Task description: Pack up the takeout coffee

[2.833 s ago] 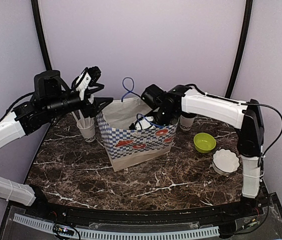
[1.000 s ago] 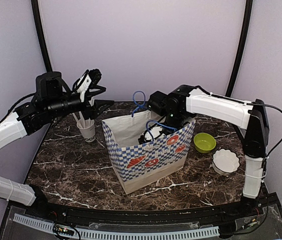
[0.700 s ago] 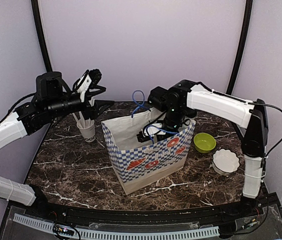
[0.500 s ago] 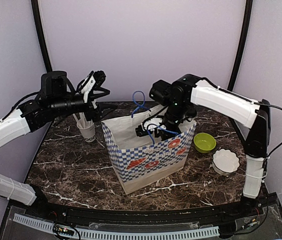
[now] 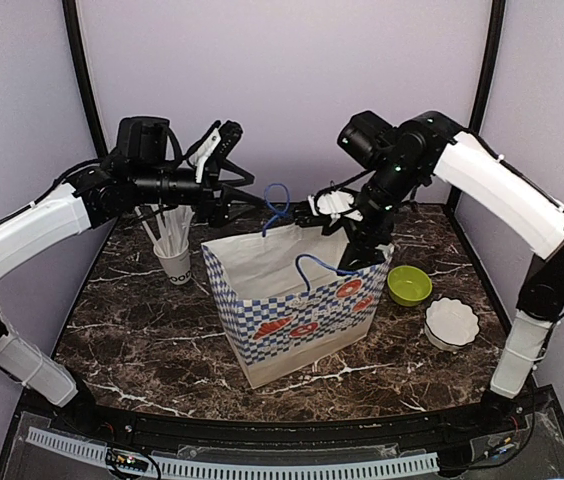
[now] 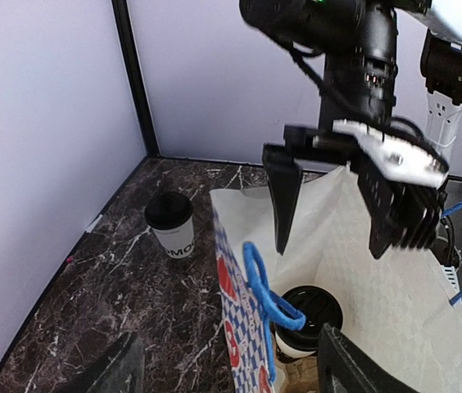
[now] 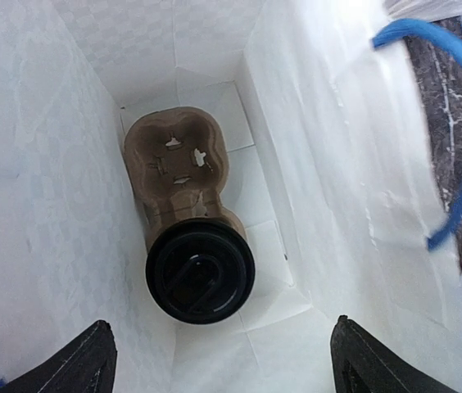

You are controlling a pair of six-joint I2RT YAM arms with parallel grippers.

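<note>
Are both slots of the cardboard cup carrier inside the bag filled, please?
No, the cup carrier holds one black-lidded cup; its other slot is empty.

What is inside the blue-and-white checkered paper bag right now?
A brown cardboard cup carrier sits on the bag floor, holding one black-lidded white paper cup; its other slot is empty. Whatever lies beneath the carrier is hidden.

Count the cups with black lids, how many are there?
2. One cup sits in the carrier inside the bag; the other cup stands on the table beside it. Others may be hidden.
</note>
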